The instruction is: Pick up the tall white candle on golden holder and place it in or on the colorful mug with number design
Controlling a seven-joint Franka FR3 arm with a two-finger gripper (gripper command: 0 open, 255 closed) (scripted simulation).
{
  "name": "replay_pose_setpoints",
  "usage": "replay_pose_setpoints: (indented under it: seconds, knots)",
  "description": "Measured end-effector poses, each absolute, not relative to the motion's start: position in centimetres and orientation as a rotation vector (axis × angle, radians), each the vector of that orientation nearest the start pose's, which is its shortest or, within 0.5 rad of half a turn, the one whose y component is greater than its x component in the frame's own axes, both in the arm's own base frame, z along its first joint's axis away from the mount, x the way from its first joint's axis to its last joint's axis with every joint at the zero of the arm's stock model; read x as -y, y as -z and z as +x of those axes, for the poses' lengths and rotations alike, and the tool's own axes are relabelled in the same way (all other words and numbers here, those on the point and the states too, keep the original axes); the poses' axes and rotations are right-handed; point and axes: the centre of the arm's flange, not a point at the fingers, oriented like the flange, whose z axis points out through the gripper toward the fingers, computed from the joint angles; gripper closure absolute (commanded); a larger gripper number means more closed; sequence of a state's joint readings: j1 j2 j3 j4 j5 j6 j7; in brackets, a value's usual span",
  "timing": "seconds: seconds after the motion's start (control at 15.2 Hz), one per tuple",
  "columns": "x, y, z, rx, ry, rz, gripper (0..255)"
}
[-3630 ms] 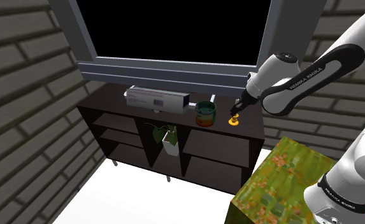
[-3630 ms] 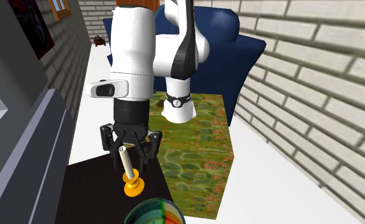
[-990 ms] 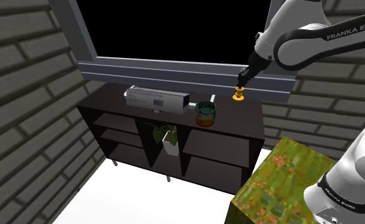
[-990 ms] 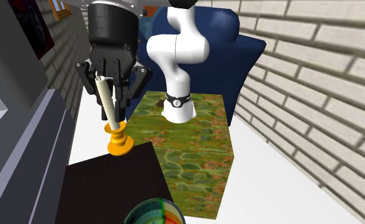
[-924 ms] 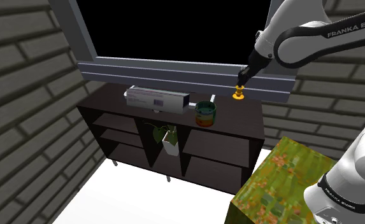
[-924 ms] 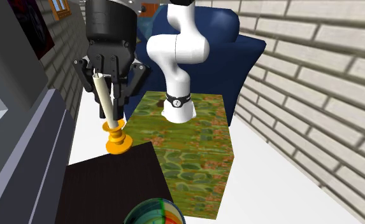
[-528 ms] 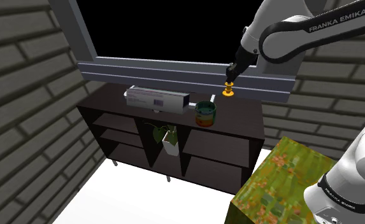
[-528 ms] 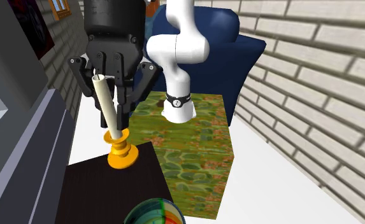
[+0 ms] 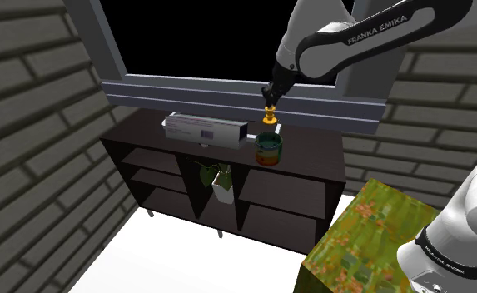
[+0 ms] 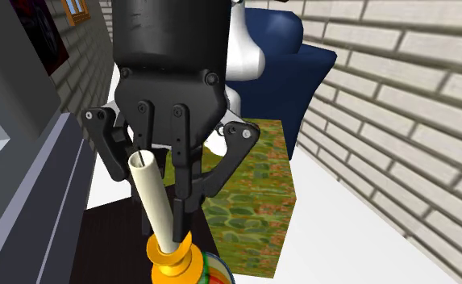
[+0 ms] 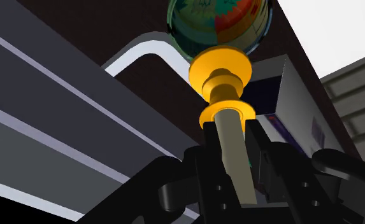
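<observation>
Above the dark surface [image 9: 311,154] below the window [image 9: 228,86], your jaws are clamped on the tall white candle in its golden holder [image 10: 159,211], hovering over the colourful round mug [image 9: 268,148]; next, I judge, centre and lower.

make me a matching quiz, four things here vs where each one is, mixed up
1 candle
2 mug
3 long box
4 potted plant

a lying on the cabinet top, at the shoulder view's left of the mug
b clasped in the tool
c in a cabinet compartment below the top
d standing on the cabinet top, below the candle

Pairs: 1-b, 2-d, 3-a, 4-c
</observation>
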State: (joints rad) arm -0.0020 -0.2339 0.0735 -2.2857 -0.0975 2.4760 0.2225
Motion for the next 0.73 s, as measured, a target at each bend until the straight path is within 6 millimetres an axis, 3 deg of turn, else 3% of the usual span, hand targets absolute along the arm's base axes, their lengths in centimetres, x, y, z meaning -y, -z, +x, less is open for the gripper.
replay_pose_setpoints:
  seconds: [0.73]
  knots:
    - [-4.1, -43.6, 51.2, -0.133, 0.678, -3.095, 255]
